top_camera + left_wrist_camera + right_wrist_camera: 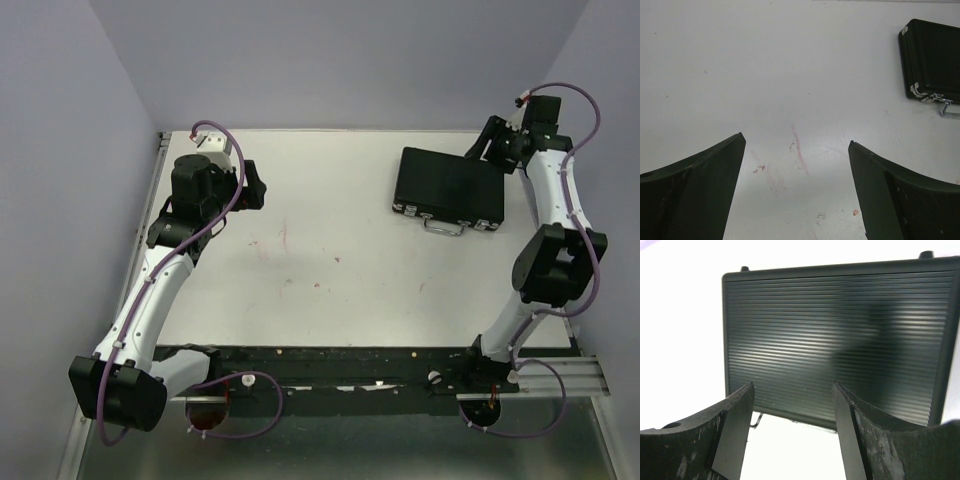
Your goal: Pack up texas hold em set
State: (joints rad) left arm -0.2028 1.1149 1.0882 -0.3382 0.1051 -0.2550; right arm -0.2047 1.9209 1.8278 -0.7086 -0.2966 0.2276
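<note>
Overhead camera looks down on the table (330, 220); both wrist cameras, lower, share the briefcase (448, 187).

nothing readable here tbh, no lettering, brand or number comes through on the briefcase (840, 340) lid or on the table (300, 300) in any view. the little pale bits at the case's near corner in the left wrist view are too small to make out
</note>
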